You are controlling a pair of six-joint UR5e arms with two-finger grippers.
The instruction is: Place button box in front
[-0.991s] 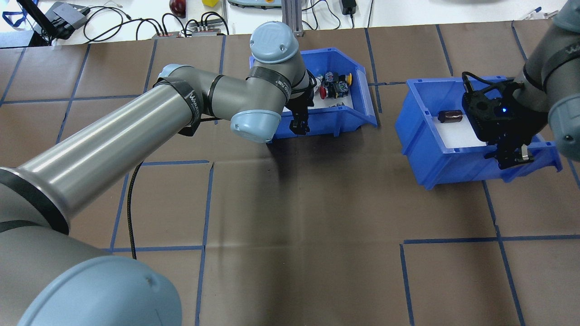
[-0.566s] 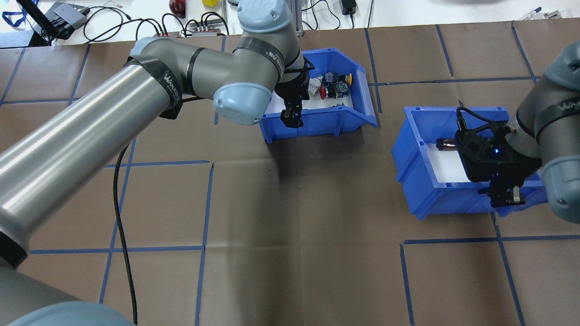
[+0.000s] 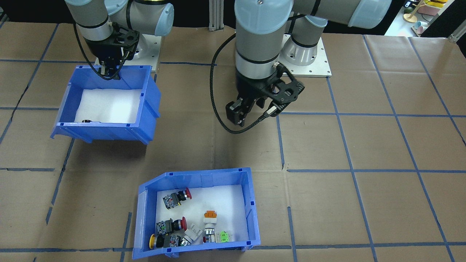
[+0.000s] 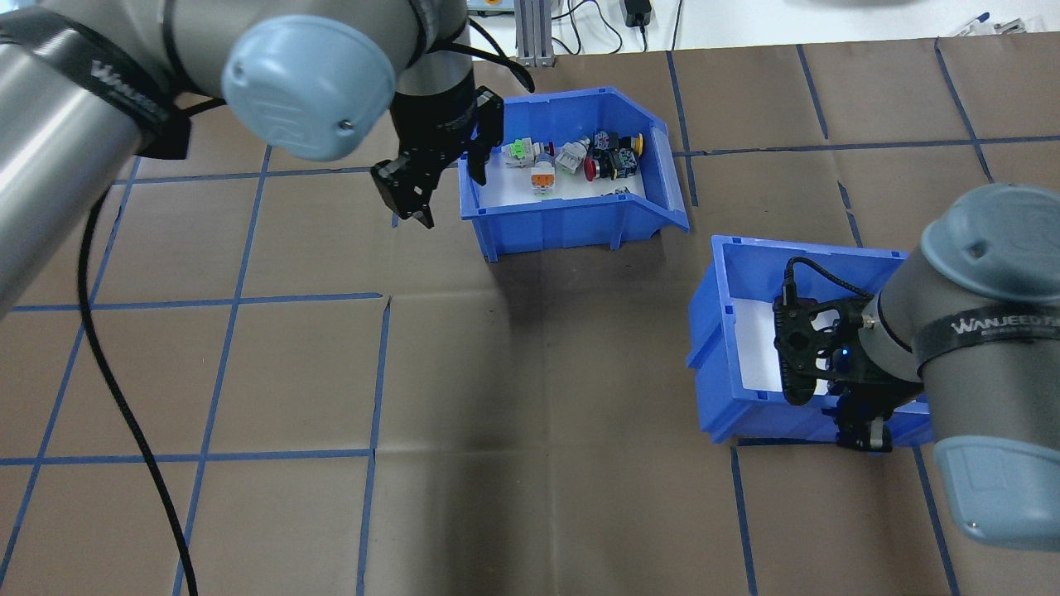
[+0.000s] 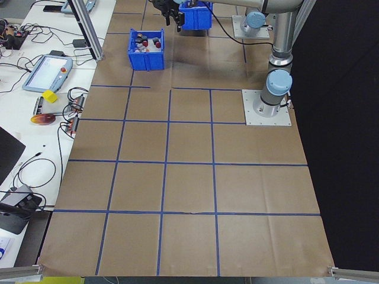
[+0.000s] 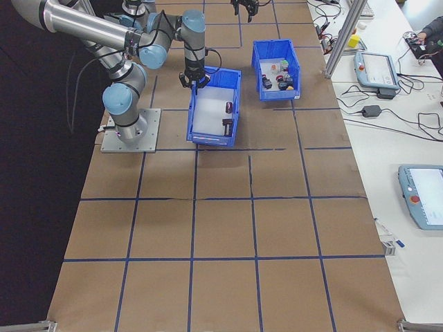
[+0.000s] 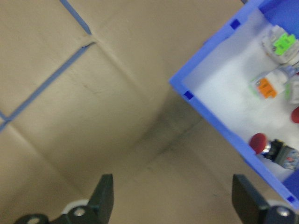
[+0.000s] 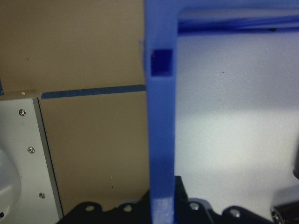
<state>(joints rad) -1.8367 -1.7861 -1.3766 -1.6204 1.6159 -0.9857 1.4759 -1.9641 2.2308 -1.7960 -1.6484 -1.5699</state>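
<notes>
The button box (image 4: 548,222), a blue bin with a white liner, stands on the table at the far side and holds red, yellow and orange-capped switches (image 3: 173,199). My left gripper (image 4: 441,192) hovers open just off the box's left end wall, with nothing between its fingers (image 7: 105,195). It shows over bare paper in the left wrist view, with the box's corner (image 7: 188,95) at the right. My right gripper (image 4: 861,432) is shut on the near wall of the other blue bin (image 4: 722,331), which is raised off the table and holds a dark part (image 6: 229,107).
Brown paper with a blue tape grid covers the table (image 4: 530,397). A black cable (image 4: 108,364) hangs from my left arm. The arms' base plates (image 3: 309,58) sit at the robot's side. Cables and tablets (image 5: 44,70) lie on the white bench beyond the far edge.
My left gripper has left the button box's near wall, moved left past its end and opened. The right arm has drawn the other bin toward the robot. The button box has not moved.
</notes>
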